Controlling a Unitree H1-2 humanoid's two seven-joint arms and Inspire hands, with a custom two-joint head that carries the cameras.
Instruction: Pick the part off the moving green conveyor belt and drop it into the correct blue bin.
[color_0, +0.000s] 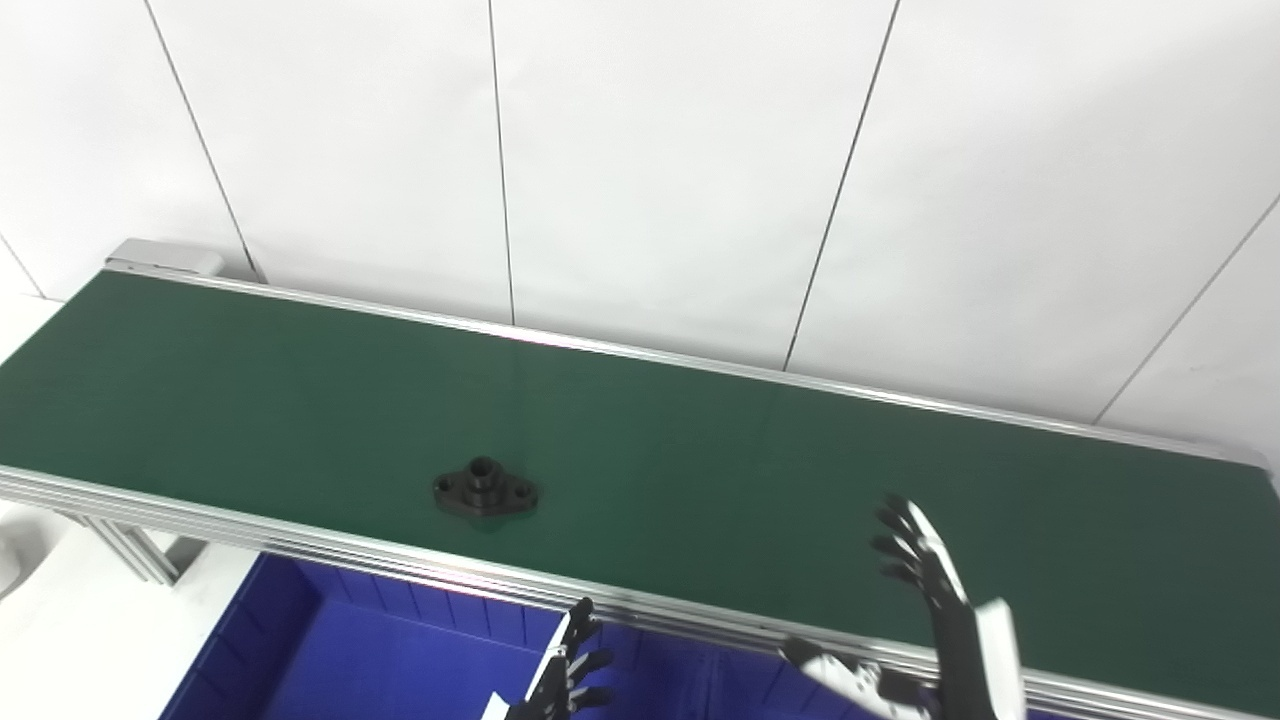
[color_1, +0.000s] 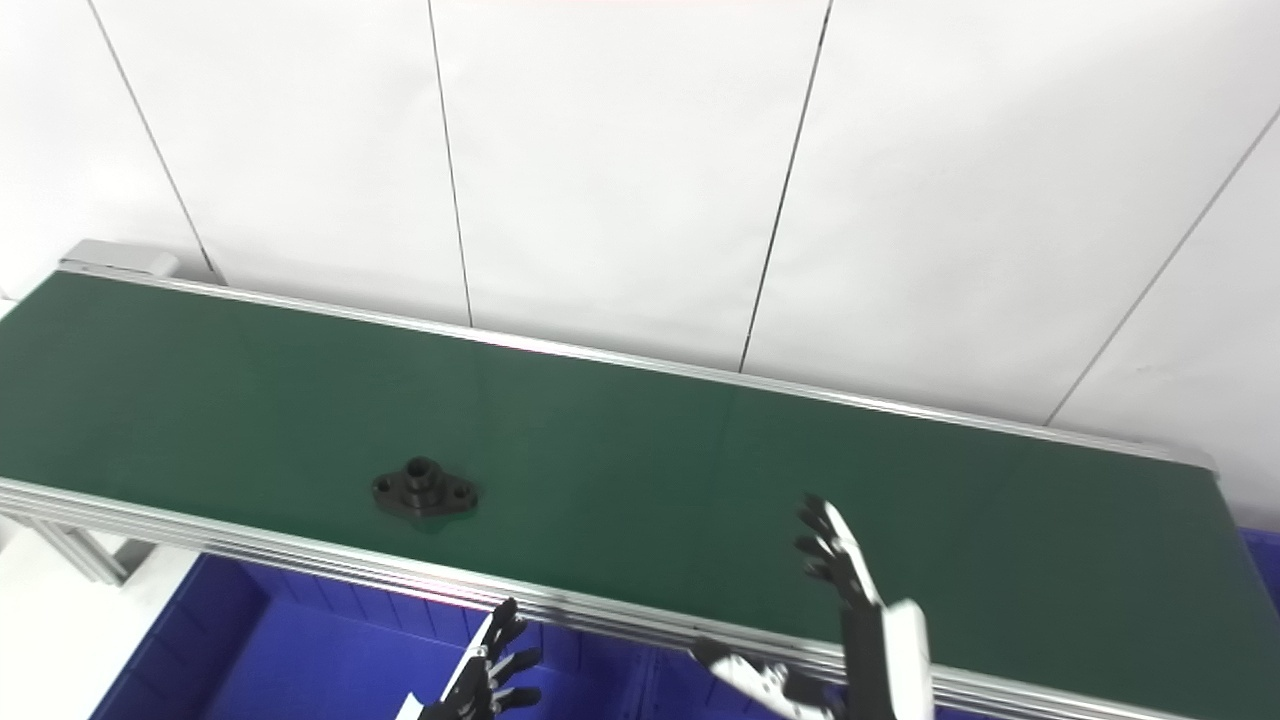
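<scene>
The right hand rises in the lower right of the frame, fingers spread wide and pointing upward, holding nothing; its fingertips overlap the near part of the green conveyor belt, while the thumb sticks out to the left, lying across the belt's silver front rail. The hand's white back cover runs down to the bottom edge of the picture. The left hand shows only in part at the bottom centre, below the front rail and over the blue bin; its dark fingers are apart and slightly curled, with nothing between them. Further out, the part, a black flange with a raised round hub in the middle and a bolt hole at each end, lies flat on the belt in the lower left-centre of the frame, close to the front rail and well apart from both hands. It sits up and to the left of the left hand and far to the left of the right hand. The belt runs slantwise from the upper left to the right edge, framed by silver rails on both long sides. Behind it stands a white panelled wall with thin dark seams. The bin's ribbed inner wall shows beneath the rail at the lower left.
</scene>
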